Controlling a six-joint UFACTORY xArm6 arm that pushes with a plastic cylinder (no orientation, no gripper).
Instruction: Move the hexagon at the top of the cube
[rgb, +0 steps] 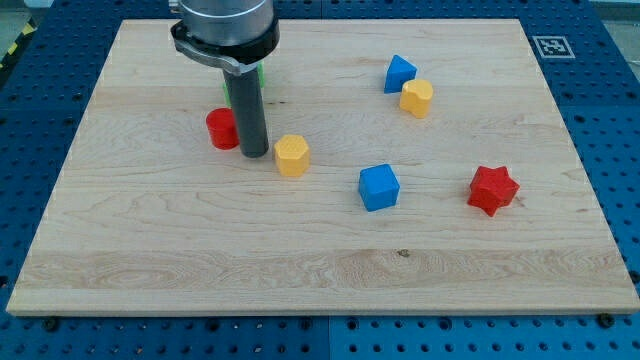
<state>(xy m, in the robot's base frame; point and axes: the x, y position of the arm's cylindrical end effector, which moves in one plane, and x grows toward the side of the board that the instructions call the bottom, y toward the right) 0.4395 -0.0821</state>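
Observation:
A yellow hexagon block (292, 155) lies left of the board's middle. My tip (254, 153) rests on the board just to its left, close to it, with a small gap. A blue cube (379, 187) lies to the right of and a little below that hexagon. A yellow heart-shaped block (417, 98) lies at the upper right, touching a blue block (399, 73). A red round block (222, 129) sits just left of my rod.
A red star block (493, 189) lies at the view's right. A green block (259, 75) is mostly hidden behind the rod. The wooden board (320, 270) sits on a blue perforated table. A marker tag (549, 45) is at the top right corner.

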